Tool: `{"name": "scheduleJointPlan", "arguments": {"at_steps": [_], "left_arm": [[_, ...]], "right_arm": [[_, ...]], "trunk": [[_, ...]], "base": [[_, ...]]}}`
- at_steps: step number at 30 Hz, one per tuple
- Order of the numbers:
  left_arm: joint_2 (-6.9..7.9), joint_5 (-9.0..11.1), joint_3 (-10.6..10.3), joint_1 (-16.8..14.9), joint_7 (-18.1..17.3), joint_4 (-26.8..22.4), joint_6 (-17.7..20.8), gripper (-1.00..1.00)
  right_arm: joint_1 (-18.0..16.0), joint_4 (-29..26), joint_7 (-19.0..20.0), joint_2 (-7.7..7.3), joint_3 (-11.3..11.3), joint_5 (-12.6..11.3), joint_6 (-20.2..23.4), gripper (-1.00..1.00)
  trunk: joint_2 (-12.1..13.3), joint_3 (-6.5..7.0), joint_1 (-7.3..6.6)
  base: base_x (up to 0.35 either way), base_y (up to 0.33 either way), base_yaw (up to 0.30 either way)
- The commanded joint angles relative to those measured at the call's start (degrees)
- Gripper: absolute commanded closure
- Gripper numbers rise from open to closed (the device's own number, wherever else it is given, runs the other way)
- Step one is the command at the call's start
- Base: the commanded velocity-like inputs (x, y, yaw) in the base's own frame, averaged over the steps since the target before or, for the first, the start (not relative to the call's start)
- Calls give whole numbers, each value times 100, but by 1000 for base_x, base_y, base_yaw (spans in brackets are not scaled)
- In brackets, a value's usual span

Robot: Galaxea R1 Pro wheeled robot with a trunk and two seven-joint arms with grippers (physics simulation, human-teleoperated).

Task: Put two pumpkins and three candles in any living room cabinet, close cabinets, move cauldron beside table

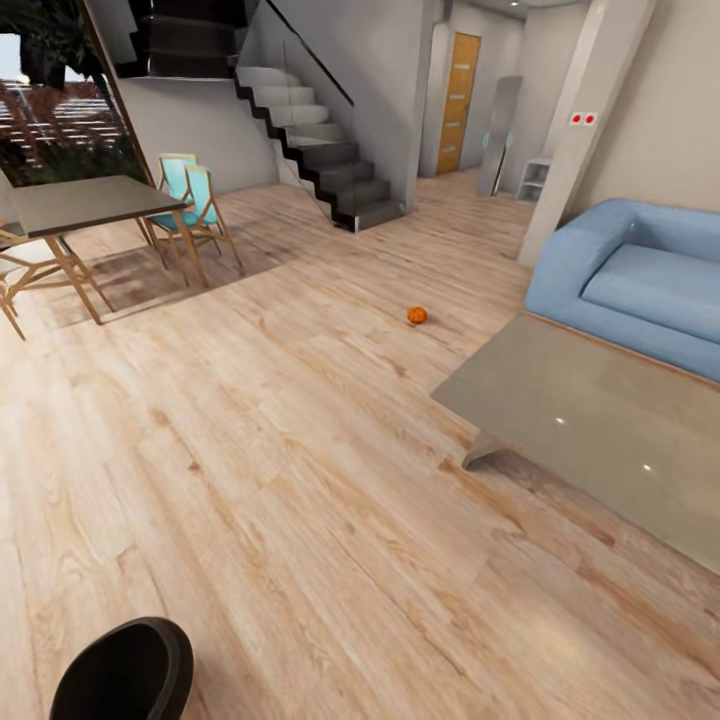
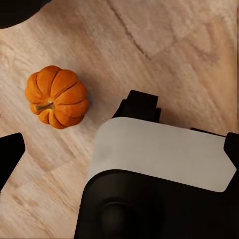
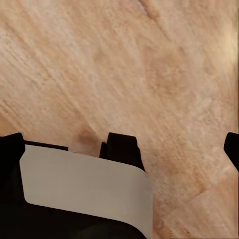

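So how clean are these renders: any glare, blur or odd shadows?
Head view: small glints on the glossy coffee table, wide-angle tilt, soft detail. Left wrist view: pumpkin sharp, faint shadow on the floor. Right wrist view: floorboards slightly smeared.

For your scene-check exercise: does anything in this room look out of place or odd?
Yes. A pumpkin lies on the bare wood floor, apart from the low table and sofa. The left wrist view also shows a pumpkin sitting upright on the floor.
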Motion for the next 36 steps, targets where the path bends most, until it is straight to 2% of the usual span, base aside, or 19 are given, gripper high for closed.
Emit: {"name": "scheduleJointPlan", "arguments": {"at_steps": [1, 6, 13, 36], "left_arm": [[0, 0, 0, 1, 0, -1, 0, -100], [0, 0, 0, -1, 0, 0, 0, -100], [0, 0, 0, 1, 0, -2, -7, -100], [-9, -6, 0, -2, 0, -7, -9, -100]], "right_arm": [[0, 0, 0, 0, -1, -1, 0, -100], [0, 0, -13, 0, 1, -2, -2, -100], [0, 0, -34, 0, 1, -2, -8, -100], [0, 0, -35, 0, -4, -2, -9, -100]], "trunk": [[0, 0, 0], [0, 0, 0], [0, 0, 0], [0, 0, 0]], "base": [[329, 0, 0], [329, 0, 45], [303, -39, 260], [12, -4, 286]]}}
